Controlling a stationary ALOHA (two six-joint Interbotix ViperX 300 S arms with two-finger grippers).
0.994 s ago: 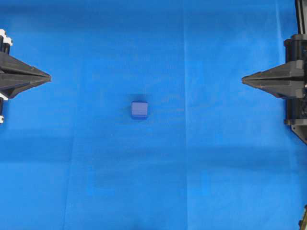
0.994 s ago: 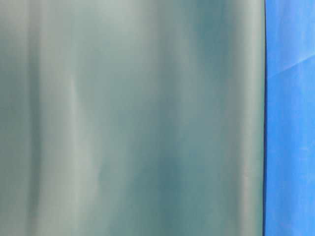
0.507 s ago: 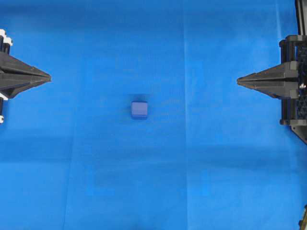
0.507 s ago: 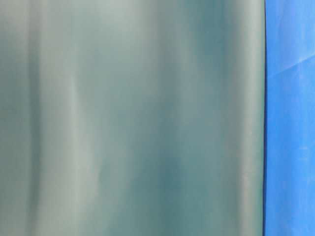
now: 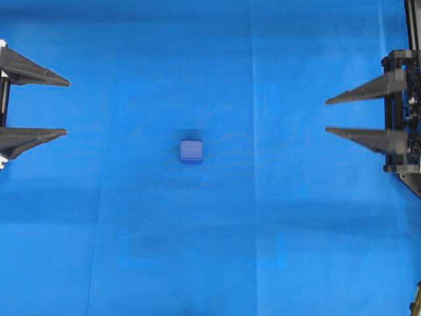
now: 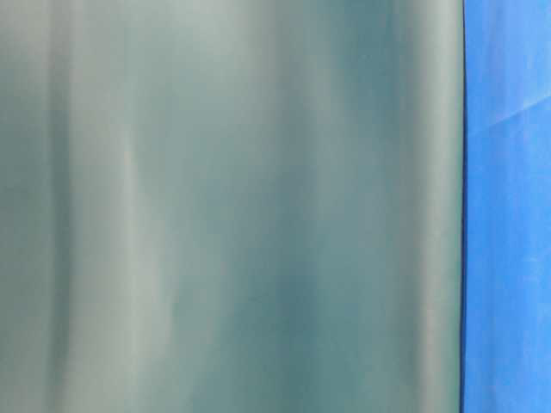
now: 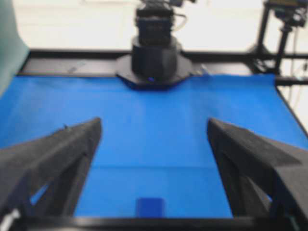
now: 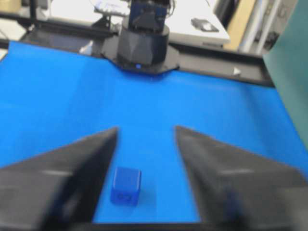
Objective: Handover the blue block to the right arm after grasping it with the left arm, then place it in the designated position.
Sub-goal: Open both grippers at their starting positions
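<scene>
Spreading both pincers, left (image 5: 66, 106) and right (image 5: 327, 116), from clenched to released, I am readying to approach the untouched blue block (image 5: 191, 151).

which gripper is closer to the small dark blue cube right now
Left, slightly. The left gripper sits open at the cloth's left edge; the right gripper, also open, sits farther off, right of the small dark-blue cube.

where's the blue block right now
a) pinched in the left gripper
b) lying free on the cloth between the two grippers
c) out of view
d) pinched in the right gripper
b: the blue block lies alone on the blue cloth, apart from the open left gripper and the open right gripper.
</scene>
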